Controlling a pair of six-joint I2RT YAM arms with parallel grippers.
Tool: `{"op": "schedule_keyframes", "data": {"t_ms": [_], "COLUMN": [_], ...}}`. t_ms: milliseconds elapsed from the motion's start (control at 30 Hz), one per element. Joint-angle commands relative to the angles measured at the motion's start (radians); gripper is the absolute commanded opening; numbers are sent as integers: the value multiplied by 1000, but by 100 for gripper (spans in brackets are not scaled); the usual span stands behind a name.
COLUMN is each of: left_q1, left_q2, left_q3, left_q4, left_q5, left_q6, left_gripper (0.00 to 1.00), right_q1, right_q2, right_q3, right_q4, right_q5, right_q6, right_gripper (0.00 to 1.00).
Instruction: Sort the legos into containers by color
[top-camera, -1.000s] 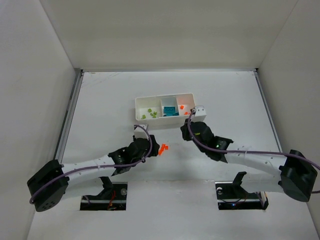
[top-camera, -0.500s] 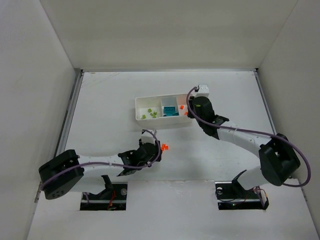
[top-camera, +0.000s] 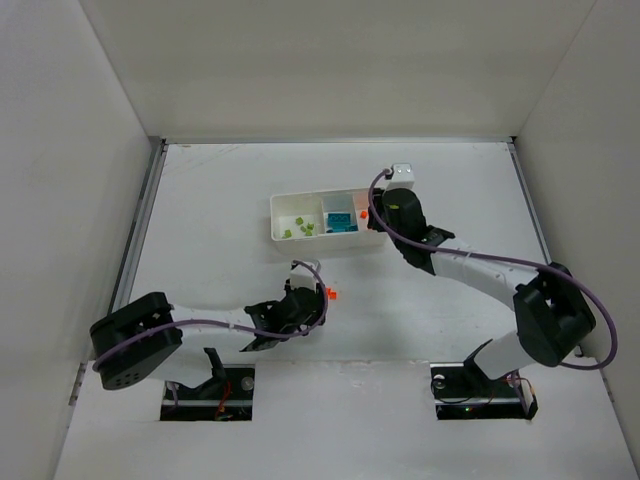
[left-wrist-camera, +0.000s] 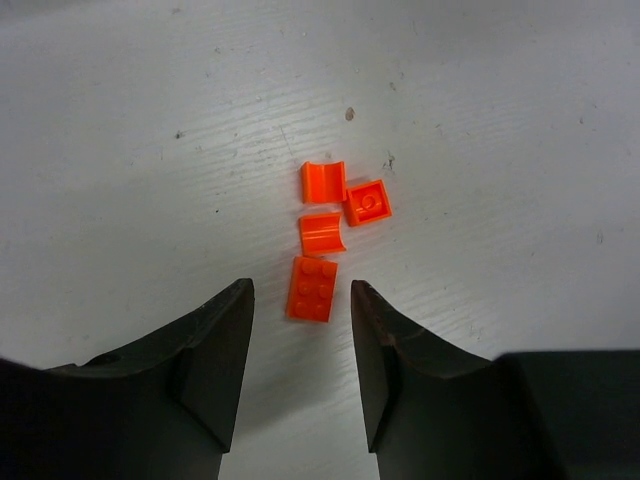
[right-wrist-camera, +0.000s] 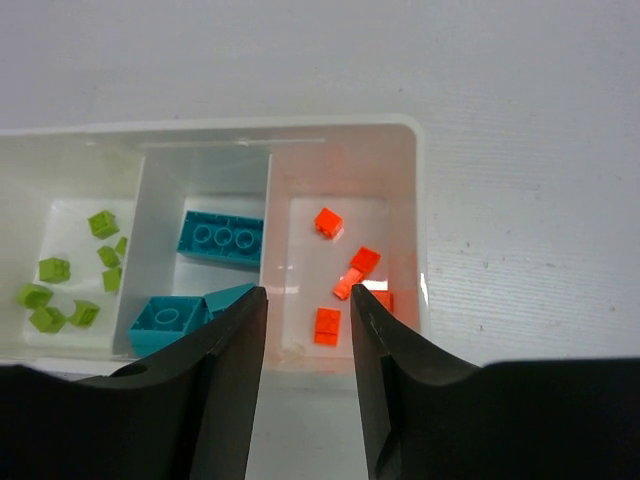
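Note:
The white tray (top-camera: 276, 224) holds lime green legos (right-wrist-camera: 60, 290) in its left compartment, teal legos (right-wrist-camera: 221, 237) in the middle one and orange-red legos (right-wrist-camera: 345, 275) in the right one. My right gripper (right-wrist-camera: 305, 305) is open and empty, hovering over the near edge of the orange compartment; in the top view it (top-camera: 372, 215) sits at the tray's right end. Several orange-red legos (left-wrist-camera: 325, 230) lie loose on the table. My left gripper (left-wrist-camera: 300, 300) is open and empty, its jaws just short of the nearest flat orange brick (left-wrist-camera: 312, 288). The loose bricks (top-camera: 329, 293) show beside it in the top view.
White enclosure walls surround the white table (top-camera: 200, 200). The tray's thin inner walls (right-wrist-camera: 268, 215) separate the colours. Both arm bases stand at the near edge.
My right gripper has moved from in front of the tray up over its orange compartment. My left gripper has pulled back and turned, closing in low toward the loose orange bricks.

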Motion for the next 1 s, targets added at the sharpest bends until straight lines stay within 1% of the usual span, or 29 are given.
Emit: {"op": "schedule_keyframes", "data": {"t_ms": [0, 233, 333, 433, 700, 800, 867, 967], "left_q1": [-8, -24, -24, -29, -18, 15, 43, 89], "left_q2": [28, 71, 88, 84, -42, -74, -62, 11], "left_q3": [38, 63, 73, 93, 132, 199, 257, 360], "left_q4": [28, 21, 8, -30, -97, -111, -93, -47], "left_q5": [-2, 9, 6, -6, -37, -11, 24, 67], "left_q6": [18, 41, 47, 50, 64, 75, 85, 98], "left_gripper": [40, 29, 20, 14, 11, 10, 10, 10], "right_q1": [38, 130, 150, 159, 203, 243, 268, 310], "right_q2": [-64, -147, -197, -259, -365, -374, -363, -351], "right_q3": [-34, -180, -234, -303, -473, -519, -537, -556], "right_q4": [64, 107, 106, 116, 112, 104, 103, 96], "right_q5": [15, 81, 113, 95, 130, 153, 164, 182], "right_q6": [26, 96, 123, 200, 327, 387, 416, 467], "right_gripper": [44, 44, 43, 43, 42, 41, 41, 41]}}
